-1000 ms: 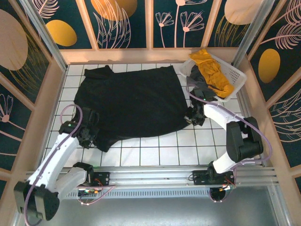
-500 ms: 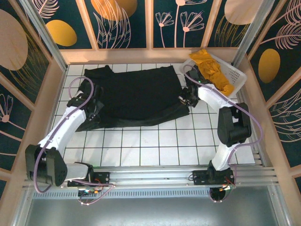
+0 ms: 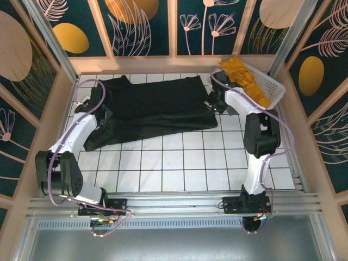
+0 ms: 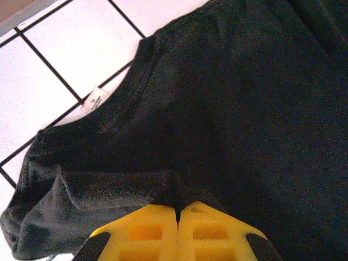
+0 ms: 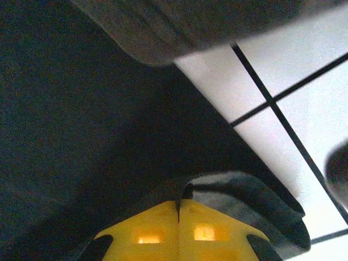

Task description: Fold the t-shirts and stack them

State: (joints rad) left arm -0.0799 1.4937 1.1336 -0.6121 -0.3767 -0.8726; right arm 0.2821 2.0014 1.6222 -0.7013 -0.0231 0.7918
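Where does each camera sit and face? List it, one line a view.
Top external: above and behind the bases, looking down on tiled table; left arm, right arm, black t-shirt, basket.
Left wrist: wrist-mounted, faces the t-shirt's collar; left fingers shut on cloth.
Right wrist: wrist-mounted, faces cloth over tiles; right fingers shut on it.
Shared: black t-shirt.

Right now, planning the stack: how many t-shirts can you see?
3. The black t-shirt lies on the tiles, the yellow t-shirt in the basket, the grey t-shirt peeks beside the right arm; others may be hidden.
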